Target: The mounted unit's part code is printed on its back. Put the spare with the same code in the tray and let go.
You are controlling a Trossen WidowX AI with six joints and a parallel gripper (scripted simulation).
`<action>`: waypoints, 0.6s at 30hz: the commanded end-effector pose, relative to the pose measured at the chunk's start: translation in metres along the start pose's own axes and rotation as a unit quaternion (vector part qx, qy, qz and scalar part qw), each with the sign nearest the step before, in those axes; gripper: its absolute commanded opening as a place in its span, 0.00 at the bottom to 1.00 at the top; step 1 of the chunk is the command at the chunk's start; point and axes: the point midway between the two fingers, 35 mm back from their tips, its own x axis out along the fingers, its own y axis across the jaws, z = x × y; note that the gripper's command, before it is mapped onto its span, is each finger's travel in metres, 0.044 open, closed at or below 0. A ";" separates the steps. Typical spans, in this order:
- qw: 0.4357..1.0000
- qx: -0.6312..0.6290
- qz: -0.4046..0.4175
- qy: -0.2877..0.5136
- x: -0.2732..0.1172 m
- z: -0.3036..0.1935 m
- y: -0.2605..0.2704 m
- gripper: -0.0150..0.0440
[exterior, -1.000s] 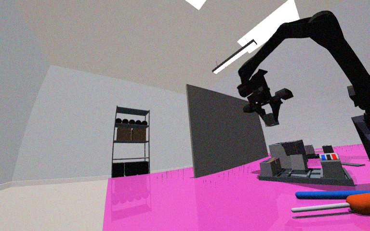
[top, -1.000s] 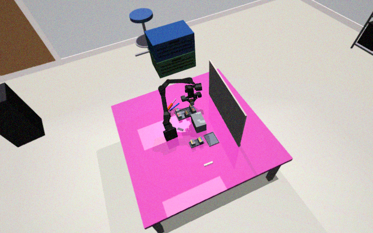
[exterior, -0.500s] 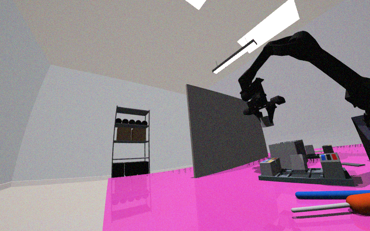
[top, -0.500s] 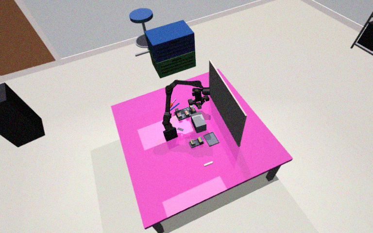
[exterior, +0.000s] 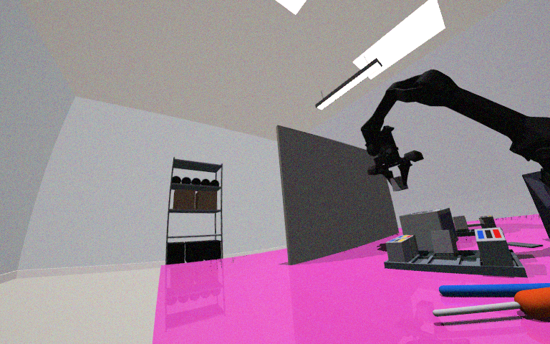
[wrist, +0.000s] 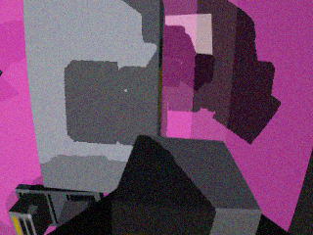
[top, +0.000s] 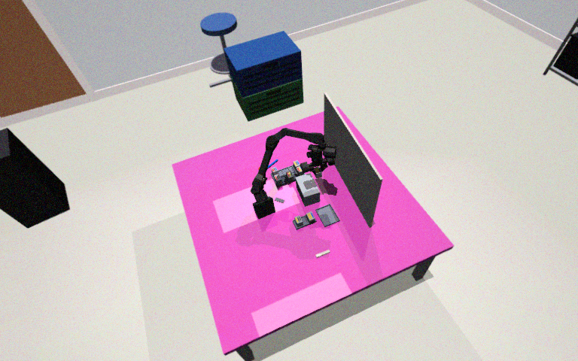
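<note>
Broadly, the pink table (top: pixel 264 272) carries everything, with a tall grey panel (top: pixel 354 170) standing upright along its far right part. Left of the panel, the black arm (top: pixel 272 149) arches up from its base and reaches over toward it.

Beneath the arm's wrist sits the mounted unit (top: pixel 307 189), a pale grey box with a darker patch on top; in the wrist view it fills the left half of the frame. Near it lies the tray (top: pixel 327 214), a flat dark-rimmed rectangle, and just left of the tray a small rack (top: pixel 304 220) holds two spares with coloured labels. A longer rack (top: pixel 286 173) of labelled spares sits on the far side of the unit.

The gripper (exterior: pixel 395 178) hangs in the air above the unit, its jaws closed on a small grey block, the spare (exterior: pixel 398 183), which shows clearly against the wall in the side view (its label cannot be read in any view).

My reading is that this is the carry step: a spare is lifted and in transit, roughly over the unit and not yet at the tray. Whether its code matches the unit's back cannot be told. The next move calls for travelling nearer, past the unit, descending over the tray without clipping the unit or the small rack, then opening.
</note>
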 end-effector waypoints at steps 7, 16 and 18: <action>1.000 -0.008 -0.003 0.000 0.003 -0.062 -0.009 0.25; 1.000 -0.021 -0.001 -0.006 0.013 -0.117 -0.008 0.25; 1.000 -0.025 0.000 -0.008 0.015 -0.129 -0.007 0.25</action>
